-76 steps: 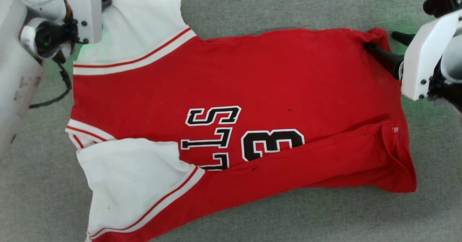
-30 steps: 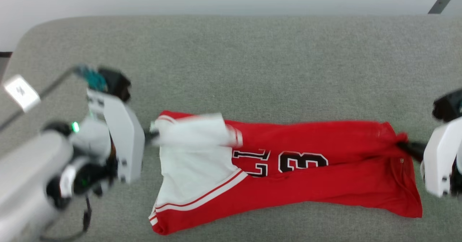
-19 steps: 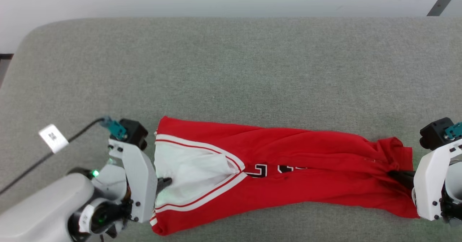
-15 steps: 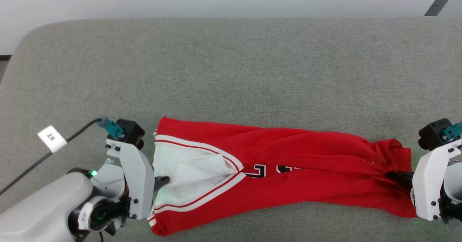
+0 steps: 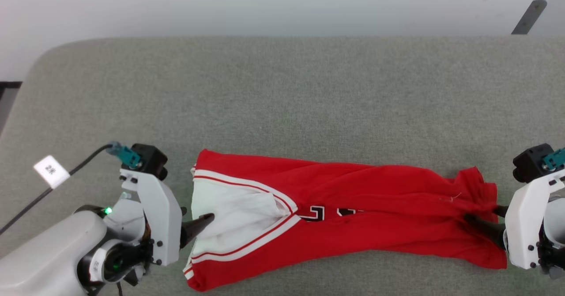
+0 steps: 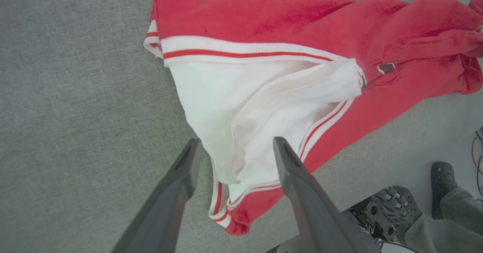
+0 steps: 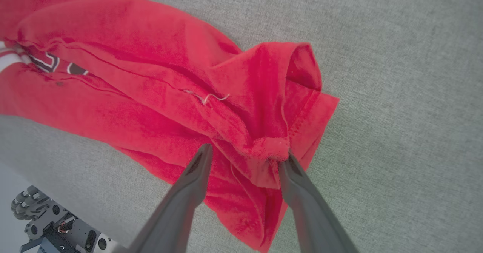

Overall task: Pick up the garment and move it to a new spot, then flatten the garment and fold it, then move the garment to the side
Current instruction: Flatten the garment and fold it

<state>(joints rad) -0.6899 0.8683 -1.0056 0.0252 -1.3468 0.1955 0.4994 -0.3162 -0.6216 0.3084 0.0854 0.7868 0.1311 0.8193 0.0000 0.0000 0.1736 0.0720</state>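
Observation:
The garment (image 5: 353,216), a red jersey with white sleeves, lies folded lengthwise into a long band near the table's front edge, with only a strip of its black-and-white lettering showing. My left gripper (image 5: 201,225) is open at the sleeve end. In the left wrist view the left gripper (image 6: 237,141) straddles the edge of the white sleeve (image 6: 245,105), which lies loose between the fingers. My right gripper (image 5: 485,216) is open at the hem end. In the right wrist view the right gripper (image 7: 246,151) has its fingers on either side of the bunched red hem (image 7: 268,147).
The grey padded table (image 5: 282,88) stretches far beyond the garment to a white wall. A black cable with a white tag (image 5: 50,171) trails from my left wrist. Below the table edge there are a person's shoe (image 6: 441,173) and the robot's base wheel (image 6: 388,211).
Both grippers, of which only the left was already shut, drew the garment's far corners toward the front edge, folding it lengthwise, and have now opened and let go. The head view has also shifted.

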